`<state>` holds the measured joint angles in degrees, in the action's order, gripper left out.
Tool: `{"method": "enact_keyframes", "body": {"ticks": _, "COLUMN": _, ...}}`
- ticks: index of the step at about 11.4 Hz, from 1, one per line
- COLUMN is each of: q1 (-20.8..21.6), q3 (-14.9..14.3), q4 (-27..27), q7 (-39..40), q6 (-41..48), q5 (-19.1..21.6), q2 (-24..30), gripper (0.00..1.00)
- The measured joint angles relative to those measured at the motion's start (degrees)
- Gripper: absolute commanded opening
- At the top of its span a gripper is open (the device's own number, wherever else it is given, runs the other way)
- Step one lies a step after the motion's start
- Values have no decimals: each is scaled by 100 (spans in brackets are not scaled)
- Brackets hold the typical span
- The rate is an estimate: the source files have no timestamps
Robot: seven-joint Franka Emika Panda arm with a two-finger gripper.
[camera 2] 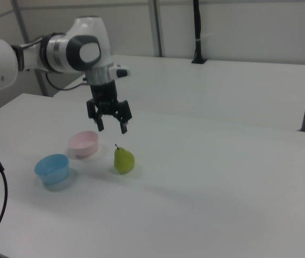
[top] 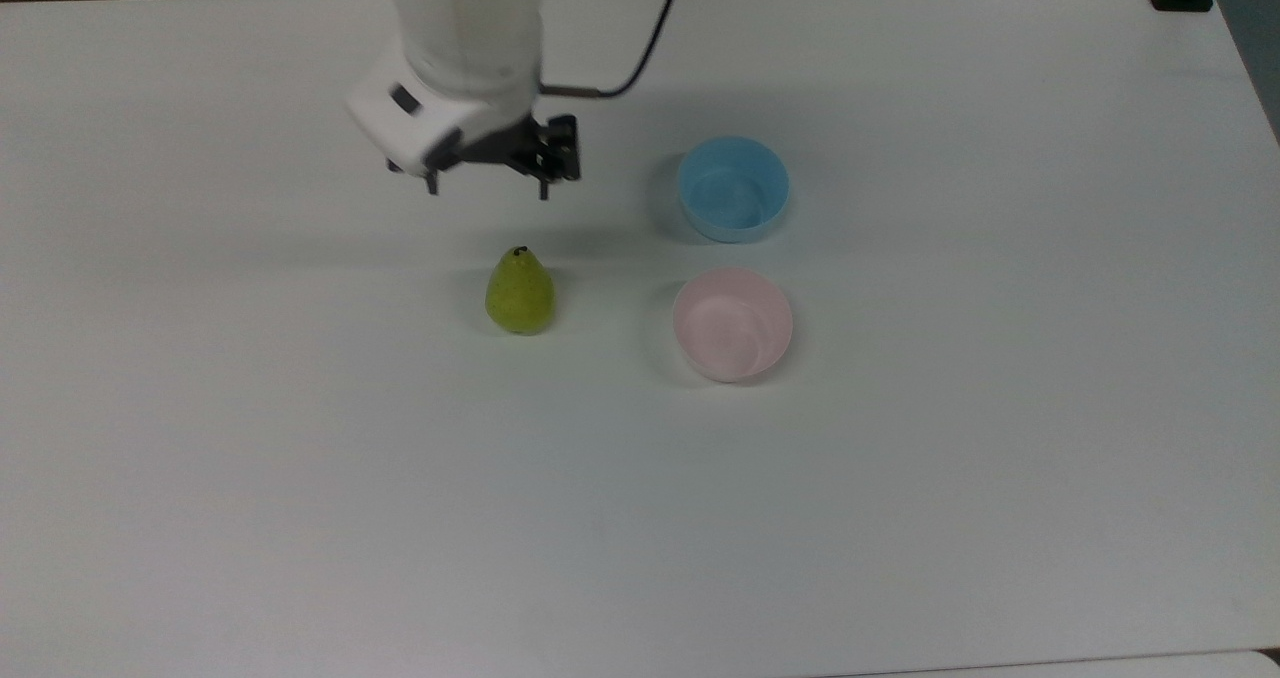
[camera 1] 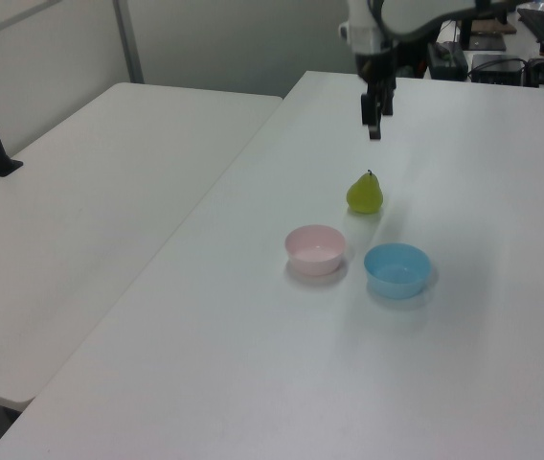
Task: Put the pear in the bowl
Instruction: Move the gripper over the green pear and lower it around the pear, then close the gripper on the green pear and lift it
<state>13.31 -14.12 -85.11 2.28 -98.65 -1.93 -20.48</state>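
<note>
Pear (top: 519, 293) stood upright on the white table (top: 900, 518), stem up, well clear of every edge, with bare tabletop all round it. My gripper (top: 487, 190) hung in the air above and behind it in the top view, touching nothing — fingers (camera 2: 123, 127) spread apart. To the top view's right of the pear sat the pink bowl (top: 733, 323), and just beyond it, not touching, the light blue bowl (top: 733, 188).
</note>
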Motion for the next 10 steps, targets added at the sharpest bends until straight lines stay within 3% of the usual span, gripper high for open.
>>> {"method": "enact_keyframes", "body": {"ticks": 5, "q1": 223, "q3": 2, "q4": -39, "q7": 240, "q6": -628, "q5": -8, "q2": -895, "gripper": 99}}
{"method": "enact_keyframes", "body": {"ticks": 6, "q1": 210, "q3": 1, "q4": -66, "q7": 361, "q6": -675, "q5": -9, "q2": -971, "gripper": 90}}
{"method": "enact_keyframes", "body": {"ticks": 10, "q1": 196, "q3": -2, "q4": -112, "q7": 496, "q6": -731, "q5": -230, "q2": -1176, "gripper": 26}}
